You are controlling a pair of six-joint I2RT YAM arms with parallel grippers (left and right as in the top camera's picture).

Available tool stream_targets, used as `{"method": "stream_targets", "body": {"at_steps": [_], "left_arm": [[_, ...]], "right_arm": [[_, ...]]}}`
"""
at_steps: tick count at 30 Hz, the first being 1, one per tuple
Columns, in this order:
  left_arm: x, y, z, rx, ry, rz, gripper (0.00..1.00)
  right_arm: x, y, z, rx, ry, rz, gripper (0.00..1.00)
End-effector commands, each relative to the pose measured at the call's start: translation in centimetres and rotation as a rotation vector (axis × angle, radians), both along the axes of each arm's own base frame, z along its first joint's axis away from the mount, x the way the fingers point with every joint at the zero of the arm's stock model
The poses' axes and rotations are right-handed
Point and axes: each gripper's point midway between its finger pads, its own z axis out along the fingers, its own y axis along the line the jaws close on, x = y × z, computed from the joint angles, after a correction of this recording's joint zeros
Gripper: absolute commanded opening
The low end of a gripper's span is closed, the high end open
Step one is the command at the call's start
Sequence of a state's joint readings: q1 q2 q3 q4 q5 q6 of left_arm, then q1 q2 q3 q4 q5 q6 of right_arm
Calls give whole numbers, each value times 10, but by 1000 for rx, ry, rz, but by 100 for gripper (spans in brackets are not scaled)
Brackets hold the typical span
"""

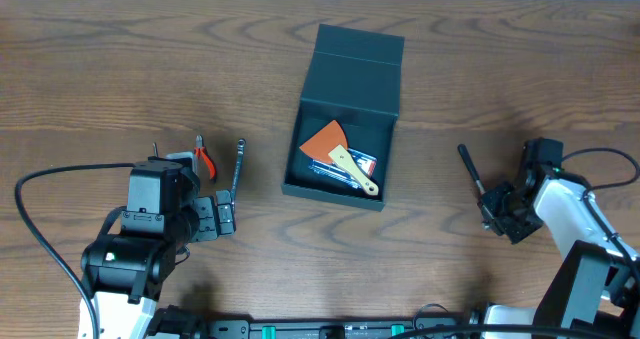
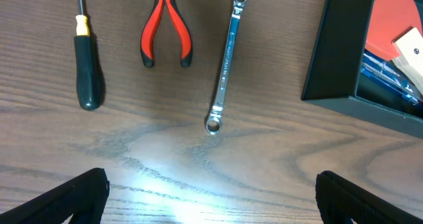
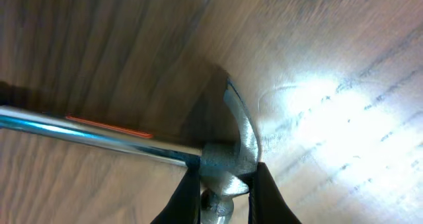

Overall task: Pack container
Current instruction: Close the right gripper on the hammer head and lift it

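Left gripper (image 2: 211,203): spread wide, gripping nothing; screwdriver (image 2: 87,59), red pliers (image 2: 166,32) and wrench (image 2: 225,65) lying just ahead on the table

Container (image 1: 352,71): mid-table, lid tipped back, between both arms, well apart from either set of fingers; holds an orange piece (image 1: 325,139) and a wooden-handled scraper (image 1: 355,172)

Right gripper (image 3: 223,197): clamped on hammer (image 3: 228,152) at its head, well right of container

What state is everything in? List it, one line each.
container: lid open, partly packed.
wrench: flat on table, unpacked.
pliers: closed, on table.
screwdriver: on table.
hammer: gripped at its head by right tool.
left tool: open, empty.
right tool: shut on hammer.
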State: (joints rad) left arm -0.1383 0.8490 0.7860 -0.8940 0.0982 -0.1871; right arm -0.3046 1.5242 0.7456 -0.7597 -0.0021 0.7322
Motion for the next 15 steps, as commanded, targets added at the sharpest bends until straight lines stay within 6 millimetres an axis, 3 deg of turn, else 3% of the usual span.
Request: {"method": "stream_targets", "body": {"at_steps": [1,10,15], "left_arm": [[3,1,7,-7,-16,13,98],[3,1,7,-8,-16,13,98],[2,1,7,-7,-16,13,99]], "right_arm": [[21,-4,17,-16,-54,75,1],[48,-5,57,-64,-150,155,1],[63,6,83,-80,-184,278,1]]}}
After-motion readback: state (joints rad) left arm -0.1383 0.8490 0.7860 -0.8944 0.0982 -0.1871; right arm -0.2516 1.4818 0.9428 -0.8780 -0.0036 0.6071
